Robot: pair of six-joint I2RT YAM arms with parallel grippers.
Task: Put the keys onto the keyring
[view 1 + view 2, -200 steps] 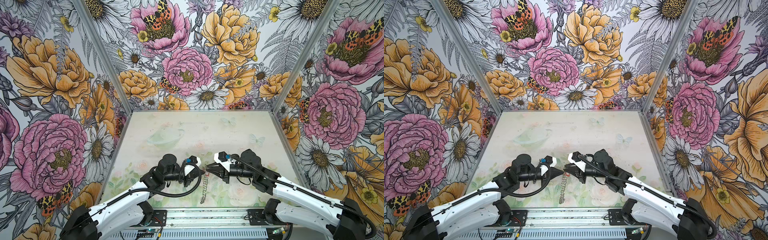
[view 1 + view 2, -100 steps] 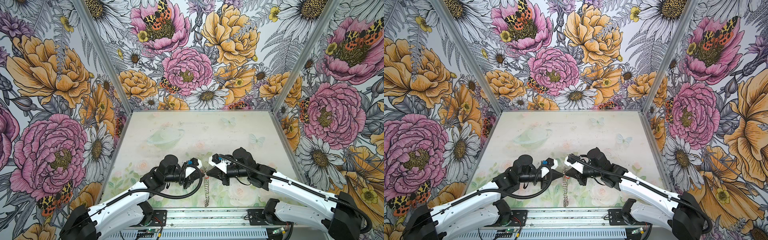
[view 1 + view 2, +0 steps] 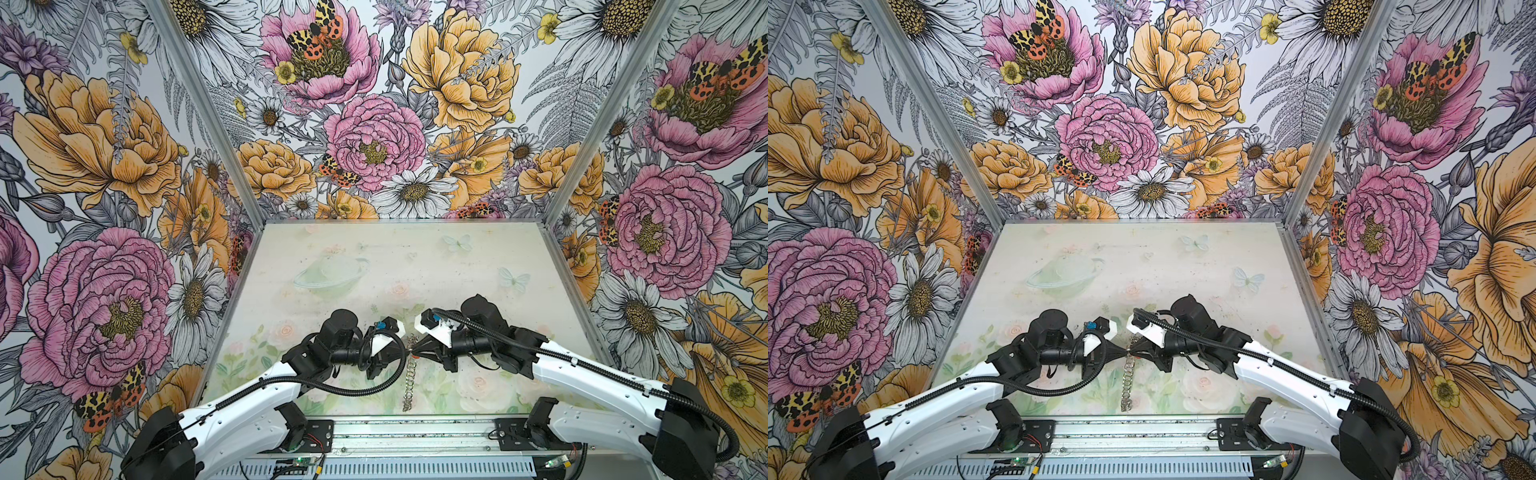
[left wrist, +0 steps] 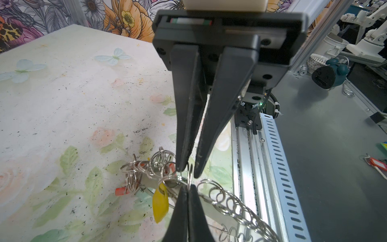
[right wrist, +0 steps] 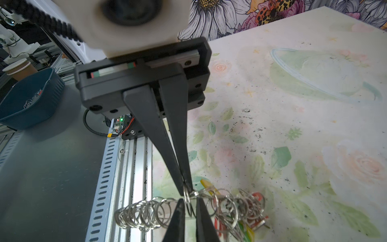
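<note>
The keyring [image 3: 408,380] hangs edge-on like a chain near the table's front edge in both top views [image 3: 1128,382]. Its grey hoop [image 4: 228,211] is fringed with silver split rings. My left gripper [image 4: 188,188] is shut on one small split ring, from which a key's yellow tag [image 4: 160,206] hangs. My right gripper [image 5: 190,201] faces it tip to tip, jaws a narrow gap apart with that ring's edge between them. More keys with red tags [image 5: 258,220] bunch on the rings beyond. The metal key blades are mostly hidden among the rings.
The aluminium rail [image 3: 415,436] runs along the table's front edge, right below the keyring. Off the table stand a dark blue bin [image 5: 31,98] holding rings, a paper cup [image 5: 19,70] and a loose red-tagged key [image 4: 377,165]. Flowered walls close in three sides.
My right gripper has sunk a little, its tips still close to the left gripper's. The left arm and the hanging keyring have hardly moved.
</note>
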